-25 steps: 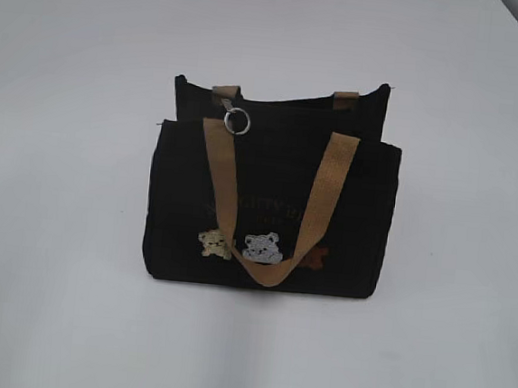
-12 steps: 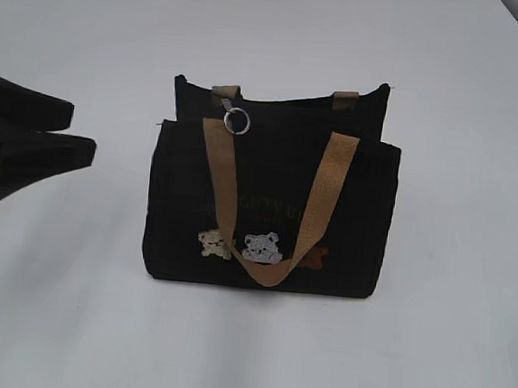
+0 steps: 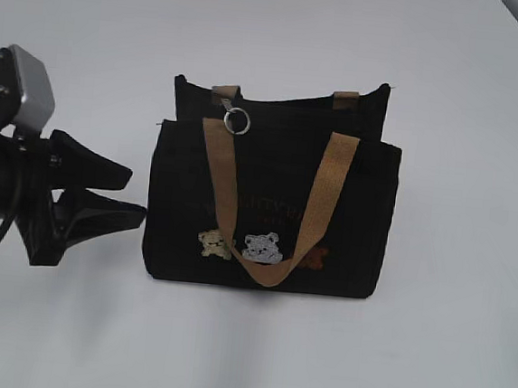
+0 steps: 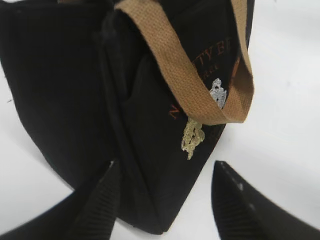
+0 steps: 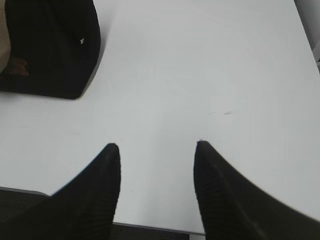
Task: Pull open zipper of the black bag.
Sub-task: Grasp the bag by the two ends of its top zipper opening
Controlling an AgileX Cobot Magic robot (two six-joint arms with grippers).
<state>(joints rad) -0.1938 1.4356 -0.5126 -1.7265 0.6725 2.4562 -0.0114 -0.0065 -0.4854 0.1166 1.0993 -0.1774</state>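
White matte table carries boxy black bag, tan woven handles; left gripper and right gripper jaws apart.

The black left gripper has come in from the left edge, right up beside the small black fabric bag, fingers apart.

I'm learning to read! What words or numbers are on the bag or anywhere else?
"TTY B": the only legible letters of the tan lettering on the front of the black bag; the rest is hidden by the tan handle or blurred.
Smaller line beneath it: too blurred to read.
Exterior view: same lettering, too faint to read.
Table and claws: no writing.
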